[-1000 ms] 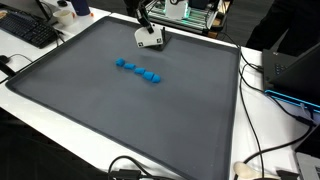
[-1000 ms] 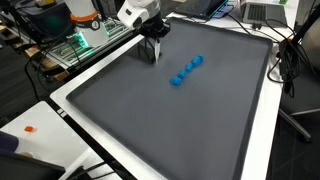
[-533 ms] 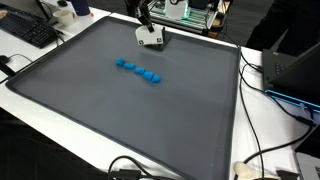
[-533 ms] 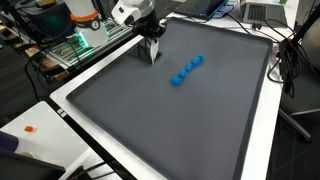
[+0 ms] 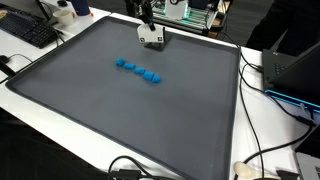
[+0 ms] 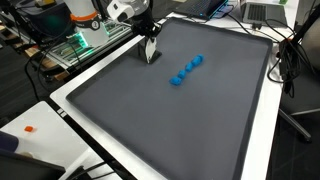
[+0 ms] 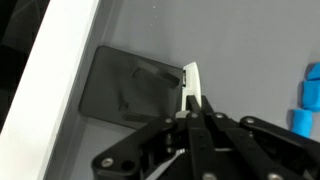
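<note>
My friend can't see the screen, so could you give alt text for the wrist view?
A shut gripper pinches a thin white piece edge-on over a grey mat, with a dark rectangular patch beside it. Blue blocks show at the right edge, a white table rim at the left.

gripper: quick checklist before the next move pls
1. Gripper jaws shut: ok.
2. White sliver at the fingertips, pinched: ok.
3. Blue blocks lie in a row, apart from the gripper: ok.
4. Gripper stands inside the mat edge, close to one border: ok.
5. Fingertips well above the mat: ok.
</note>
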Available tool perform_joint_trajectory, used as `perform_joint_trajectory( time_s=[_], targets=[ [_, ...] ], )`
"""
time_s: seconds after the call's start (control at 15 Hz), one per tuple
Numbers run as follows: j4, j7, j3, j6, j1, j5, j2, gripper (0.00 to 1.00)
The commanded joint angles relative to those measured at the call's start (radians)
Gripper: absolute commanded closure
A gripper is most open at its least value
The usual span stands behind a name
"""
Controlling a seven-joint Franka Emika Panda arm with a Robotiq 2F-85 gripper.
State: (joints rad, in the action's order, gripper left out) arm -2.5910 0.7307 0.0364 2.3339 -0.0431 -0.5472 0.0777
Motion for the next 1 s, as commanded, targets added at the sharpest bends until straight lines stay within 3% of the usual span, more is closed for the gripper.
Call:
perform_joint_trajectory(
  time_s=[0.0,0.93],
  targets=[
    [-0.04,0.016,-0.011,0.044,0.011,-0.058,0.021,0.99],
    [-0.064,0.072,-0.026,0.11,0.019,-0.104,0.007,0.99]
  ],
)
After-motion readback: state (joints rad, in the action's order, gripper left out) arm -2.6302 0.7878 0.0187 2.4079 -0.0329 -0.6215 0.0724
